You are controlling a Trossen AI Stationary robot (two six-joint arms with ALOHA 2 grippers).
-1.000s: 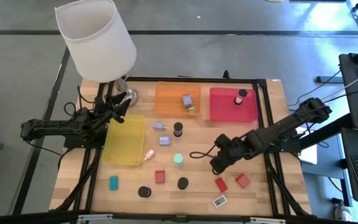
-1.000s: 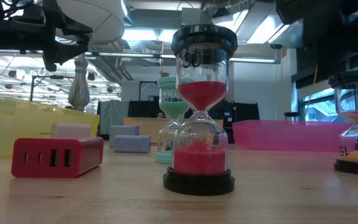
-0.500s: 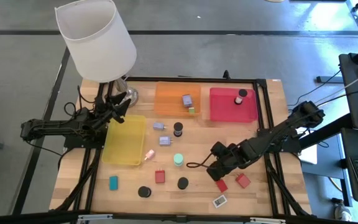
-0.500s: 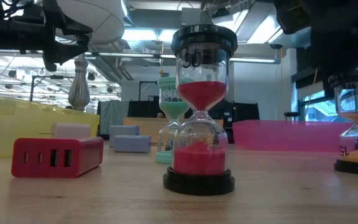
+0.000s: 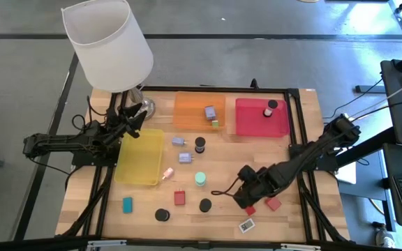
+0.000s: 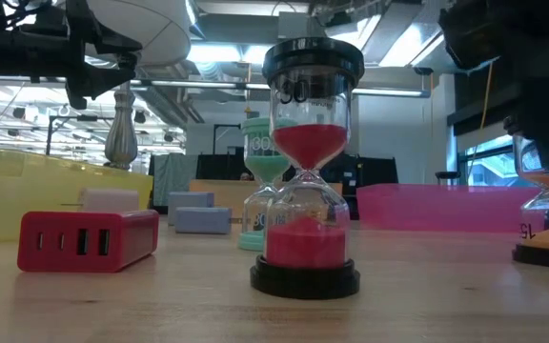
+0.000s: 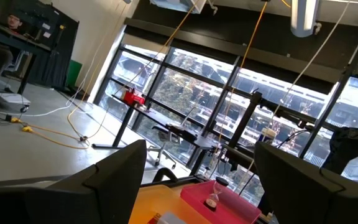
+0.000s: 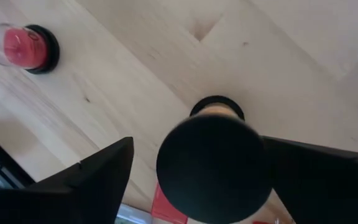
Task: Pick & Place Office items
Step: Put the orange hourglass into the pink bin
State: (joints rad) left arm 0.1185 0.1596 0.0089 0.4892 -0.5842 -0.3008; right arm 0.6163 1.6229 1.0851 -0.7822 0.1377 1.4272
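Observation:
An hourglass with black caps and orange sand (image 6: pixel 546 214) stands upright on the wood near the table's near right. My right gripper (image 8: pixel 197 149) points steeply down over it, open, one finger on each side of its black top cap (image 8: pixel 213 168). In the high view the gripper (image 5: pixel 246 197) hides this hourglass. A red-sand hourglass (image 6: pixel 303 191) and a mint one (image 5: pixel 200 178) stand to the left of it. Two red blocks (image 5: pixel 273 203) and a white tag (image 5: pixel 247 225) lie close by. My left gripper (image 5: pixel 135 115) waits open by the lamp's foot. My right gripper comes from above with its fingers astride the hourglass's top cap. One finger (image 8: pixel 104 180) shows a gap to the cap. The other finger (image 8: pixel 316 174) meets the cap's edge in the picture, and I cannot tell whether it touches. The hourglass stands on its base.
Yellow (image 5: pixel 139 157), orange (image 5: pixel 194 111) and red (image 5: pixel 260 117) trays lie across the far half. The white-shaded lamp (image 5: pixel 107 45) stands at the far left. A red charger block (image 5: pixel 179 198), a teal block (image 5: pixel 127 203) and a black disc (image 5: pixel 162 215) sit near the front edge.
My right gripper has come down and toward the table's near edge. In the low view its dark fingers now hang around the top of the orange-sand hourglass. The hourglass and the other pieces have stayed where they were.

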